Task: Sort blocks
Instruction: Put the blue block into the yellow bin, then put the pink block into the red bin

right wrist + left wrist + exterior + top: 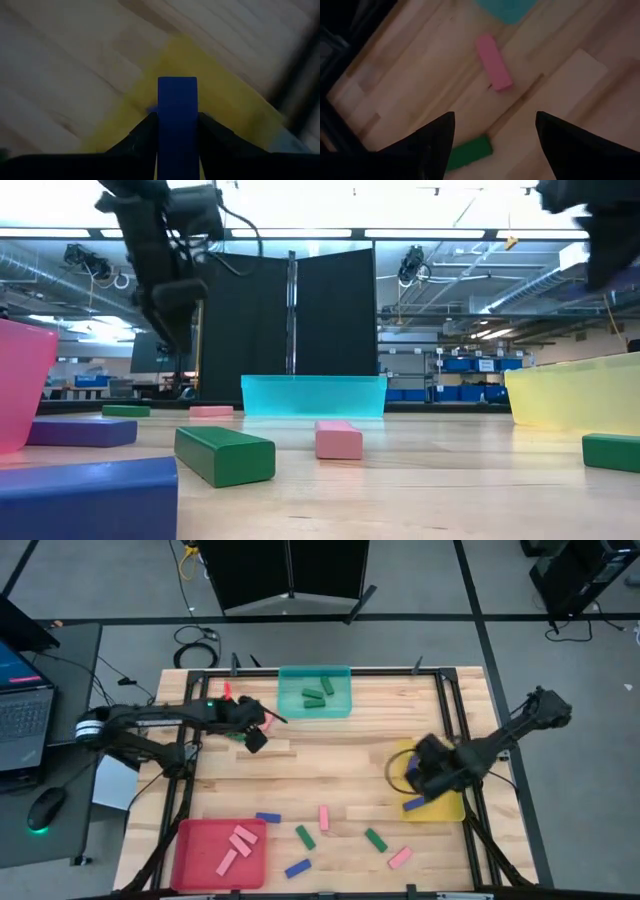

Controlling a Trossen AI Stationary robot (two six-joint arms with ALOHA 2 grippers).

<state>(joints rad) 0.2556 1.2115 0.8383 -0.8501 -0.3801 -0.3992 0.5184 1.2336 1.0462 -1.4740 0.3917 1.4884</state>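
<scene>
My right gripper (425,776) hangs over the yellow tray (448,808) at the table's right, shut on a blue block (177,115). My left gripper (495,132) is open above the far left of the table, near the teal tray (342,705), with nothing between its fingers. Below it a pink block (493,62) and a green block (468,152) lie flat on the wood. The teal tray holds green blocks (315,695) and the red tray (195,855) holds pink blocks (238,842). My right gripper pinches the blue block's two long sides (177,135) between its two fingers. The block lies along the fingers, and its free end (177,85) sticks out past their tips. The fingers slant down from above. The block is lifted clear over the yellow tray.
Loose blocks lie along the near middle of the table: blue (268,817), pink (324,818), green (305,836), blue (297,867), green (375,839), pink (400,857). Another blue block (412,804) lies at the yellow tray's near left corner. A laptop (22,710) sits off the table's left.
</scene>
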